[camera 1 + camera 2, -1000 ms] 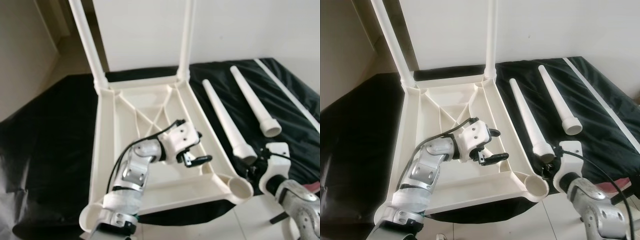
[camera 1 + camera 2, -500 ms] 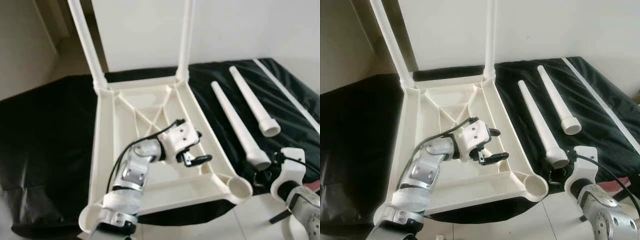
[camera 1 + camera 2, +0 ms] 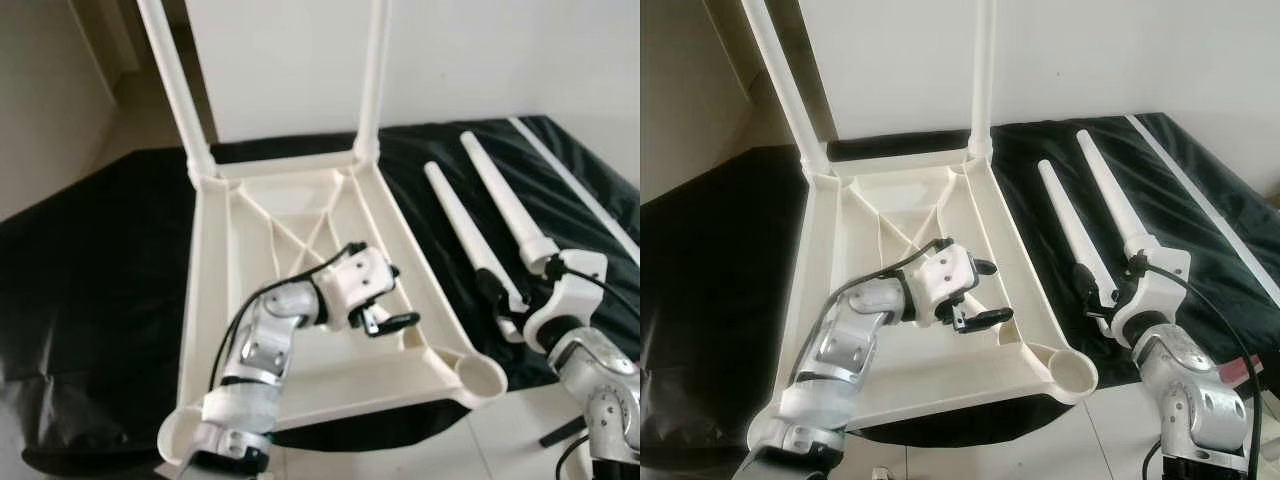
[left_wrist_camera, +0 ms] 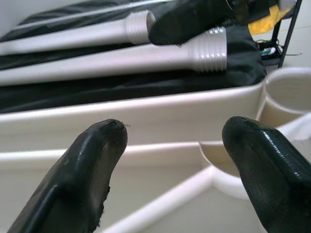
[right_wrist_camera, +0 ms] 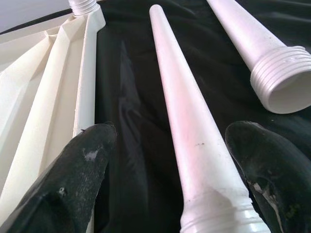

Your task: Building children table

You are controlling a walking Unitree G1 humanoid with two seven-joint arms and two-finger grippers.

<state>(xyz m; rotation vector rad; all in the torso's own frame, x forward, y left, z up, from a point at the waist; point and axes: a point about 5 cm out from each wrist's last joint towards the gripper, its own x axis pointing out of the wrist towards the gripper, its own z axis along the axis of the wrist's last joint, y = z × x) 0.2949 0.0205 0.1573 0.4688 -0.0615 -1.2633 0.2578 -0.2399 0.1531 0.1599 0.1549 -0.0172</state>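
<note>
A black sheet [image 3: 90, 260] covers the table top ahead of me, creased and slightly glossy. Behind it stands a white wall [image 3: 480, 50]. To my left a beige wall [image 3: 40, 100] runs beside a strip of pale floor [image 3: 140, 125]. Close by my right side, pale floor tiles [image 3: 480, 440] show past the sheet's edge.
</note>
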